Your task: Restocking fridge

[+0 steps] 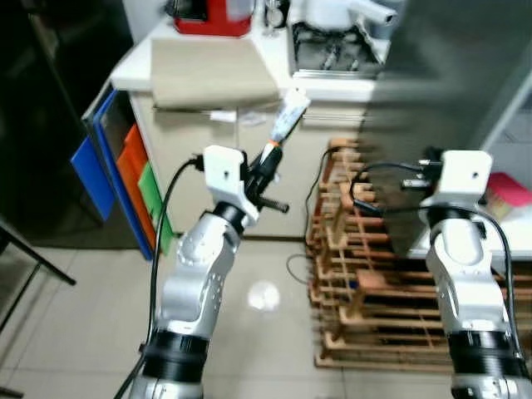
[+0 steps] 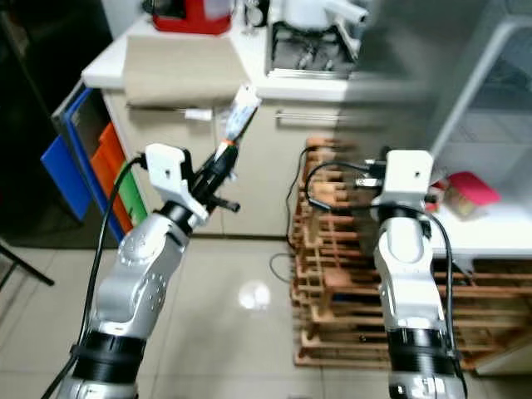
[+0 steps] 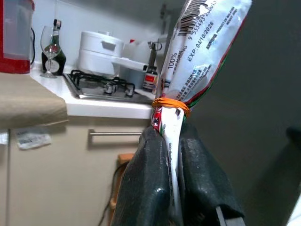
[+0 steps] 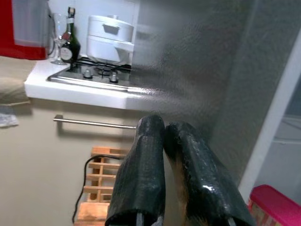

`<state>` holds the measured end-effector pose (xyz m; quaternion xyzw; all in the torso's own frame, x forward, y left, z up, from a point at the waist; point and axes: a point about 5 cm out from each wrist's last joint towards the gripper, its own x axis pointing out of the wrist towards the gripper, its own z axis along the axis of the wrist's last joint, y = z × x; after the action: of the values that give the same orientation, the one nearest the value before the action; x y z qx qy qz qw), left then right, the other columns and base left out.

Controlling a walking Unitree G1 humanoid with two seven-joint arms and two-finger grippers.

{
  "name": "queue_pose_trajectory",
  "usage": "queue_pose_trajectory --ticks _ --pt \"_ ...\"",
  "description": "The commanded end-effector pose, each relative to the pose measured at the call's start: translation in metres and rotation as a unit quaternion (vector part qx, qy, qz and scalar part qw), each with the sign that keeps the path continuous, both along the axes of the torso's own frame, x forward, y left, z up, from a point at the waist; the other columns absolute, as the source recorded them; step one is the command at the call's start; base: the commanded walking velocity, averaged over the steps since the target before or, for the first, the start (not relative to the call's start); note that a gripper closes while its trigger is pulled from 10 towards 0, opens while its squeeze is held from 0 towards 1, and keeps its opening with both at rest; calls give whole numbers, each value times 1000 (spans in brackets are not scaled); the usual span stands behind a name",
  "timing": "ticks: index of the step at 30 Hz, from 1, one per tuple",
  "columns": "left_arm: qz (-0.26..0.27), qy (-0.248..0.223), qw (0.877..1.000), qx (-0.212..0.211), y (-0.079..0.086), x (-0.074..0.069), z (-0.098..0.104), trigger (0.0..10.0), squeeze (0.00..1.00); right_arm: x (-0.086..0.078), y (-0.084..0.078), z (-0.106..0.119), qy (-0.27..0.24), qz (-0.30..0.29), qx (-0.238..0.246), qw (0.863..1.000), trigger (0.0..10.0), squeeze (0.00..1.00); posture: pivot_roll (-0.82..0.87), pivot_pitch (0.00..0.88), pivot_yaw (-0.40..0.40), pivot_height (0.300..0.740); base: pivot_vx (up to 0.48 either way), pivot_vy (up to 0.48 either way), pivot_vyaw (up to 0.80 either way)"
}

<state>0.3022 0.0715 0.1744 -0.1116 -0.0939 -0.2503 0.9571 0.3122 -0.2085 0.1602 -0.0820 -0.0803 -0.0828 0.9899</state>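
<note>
Silver-white packet (image 3: 197, 61) is pinched in the left tool (image 3: 171, 155); right tool (image 4: 164, 141) closed, empty. Carry it level toward the fridge (image 1: 449, 91) at right.

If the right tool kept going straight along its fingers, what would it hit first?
Probably the grey fridge door straight ahead of the right tool, whose fingers look closed and empty. Depth is unclear; the counter edge lies off to one side.

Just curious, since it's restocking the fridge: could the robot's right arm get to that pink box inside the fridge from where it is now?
Probably yes. The right gripper is empty and shut, and the pink box lies off to its lower right, past the white edge of the fridge frame.
</note>
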Motion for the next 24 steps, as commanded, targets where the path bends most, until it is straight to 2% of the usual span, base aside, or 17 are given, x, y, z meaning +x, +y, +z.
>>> queue_pose_trajectory --ticks 1,11,15,18,19,20,21,22,23,24 --pt "0 -12 1000 -1 3 1 6 10000 0 1 1 8 -17 3 -4 1000 10000 0 -139 0 8 740 0 -454 0" --pt "-12 -13 1000 -2 2 0 6 10000 0 -5 -2 9 -22 3 -7 1000 10000 0 -154 0 18 740 0 -454 0" --pt "-8 -7 1000 1 4 0 3 10000 0 -20 -5 4 -17 28 -4 999 10000 0 -154 0 16 740 61 -93 0" --pt "1 0 1000 10 6 0 0 10000 0 -36 -20 -13 38 35 -41 998 10000 0 -158 0 8 740 0 0 0" --pt "1 0 1000 10 6 0 0 10000 0 -36 -20 -13 38 35 -41 998 10000 0 -158 0 8 740 0 0 0" --pt "2 0 1000 11 6 0 0 10000 0 -41 -24 -19 58 39 -48 996 10000 0 -163 0 9 740 0 0 0" --pt "2 1 1000 12 7 0 -1 10000 0 -51 -36 -31 97 39 -60 993 10000 0 -170 0 11 740 0 0 0" --pt "2 1 1000 12 7 0 -1 10000 0 -51 -36 -31 97 39 -60 993 10000 0 -170 0 11 740 0 0 0" --pt "4 8 1000 13 7 1 -3 10000 0 -58 -48 -45 150 36 -71 985 10000 0 -179 0 14 740 0 0 0" --pt "4 8 1000 13 7 1 -3 10000 0 -58 -48 -45 150 36 -71 985 10000 0 -179 0 14 740 0 0 0"
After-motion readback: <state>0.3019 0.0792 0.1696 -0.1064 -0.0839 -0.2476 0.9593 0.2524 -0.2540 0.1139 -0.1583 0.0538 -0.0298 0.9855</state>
